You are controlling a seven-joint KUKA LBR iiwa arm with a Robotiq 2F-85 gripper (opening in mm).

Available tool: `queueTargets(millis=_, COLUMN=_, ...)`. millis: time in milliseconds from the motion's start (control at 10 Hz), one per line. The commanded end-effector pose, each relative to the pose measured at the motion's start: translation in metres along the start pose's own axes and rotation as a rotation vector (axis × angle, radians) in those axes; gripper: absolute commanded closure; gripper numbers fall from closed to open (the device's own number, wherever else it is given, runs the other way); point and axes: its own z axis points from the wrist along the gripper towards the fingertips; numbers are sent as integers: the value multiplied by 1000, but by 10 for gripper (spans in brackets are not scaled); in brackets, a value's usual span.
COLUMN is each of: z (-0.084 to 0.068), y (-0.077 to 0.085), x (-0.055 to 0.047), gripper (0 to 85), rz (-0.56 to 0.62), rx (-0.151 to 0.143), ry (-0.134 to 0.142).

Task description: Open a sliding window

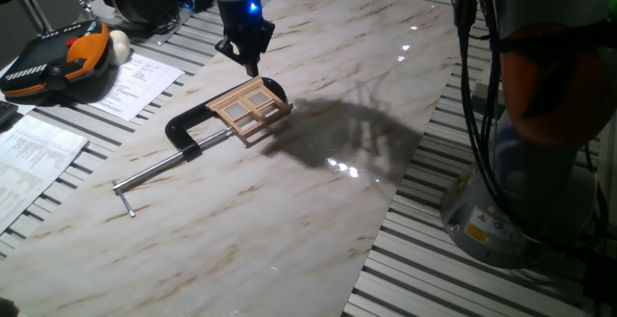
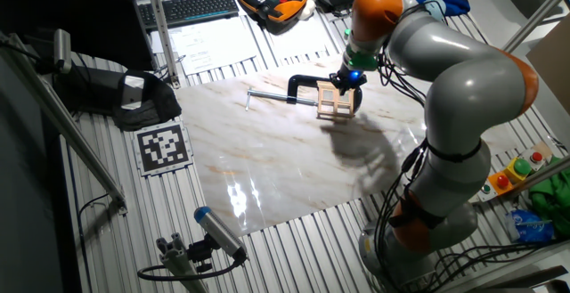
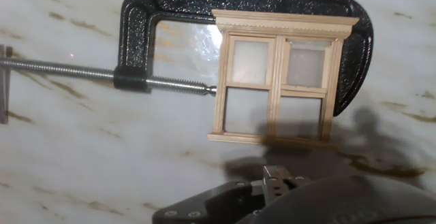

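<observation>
The sliding window [image 3: 279, 81] is light tan wood with pale, whitish panes, and the C-clamp [image 3: 245, 9] around it is speckled black with a shiny steel rod [image 3: 68, 71]. The bench [image 1: 289, 221] is glossy white marble veined in brown. The pincer [image 1: 248, 52] is black beneath a blue light [image 1: 253, 9], and the arm [image 2: 463, 70] is grey with orange bands.
</observation>
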Motion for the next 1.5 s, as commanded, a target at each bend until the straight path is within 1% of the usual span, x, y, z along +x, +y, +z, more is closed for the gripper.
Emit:
queueTargets(millis=0, z=-2, y=0, x=2, gripper=850, rz=-10, rx=10, ry=-14)
queueTargets(millis=100, z=-6, y=2, x=5, gripper=850, rz=-19, rx=24, ry=-27)
queueTargets(millis=200, z=-9, y=5, x=9, gripper=850, rz=-23, rx=34, ry=-35)
queueTargets(millis=400, z=-14, y=10, x=16, gripper=850, rz=-22, rx=44, ry=-40)
queueTargets(millis=500, z=-15, y=11, x=17, gripper=850, rz=-23, rx=45, ry=-40)
queueTargets(millis=800, z=-15, y=10, x=16, gripper=850, rz=-28, rx=38, ry=-43)
queueTargets(millis=1100, z=-16, y=8, x=15, gripper=850, rz=-36, rx=42, ry=-53)
queueTargets(millis=1200, z=-17, y=7, x=14, gripper=850, rz=-47, rx=51, ry=-67)
queueTargets(millis=1400, z=-18, y=5, x=12, gripper=850, rz=-50, rx=49, ry=-74)
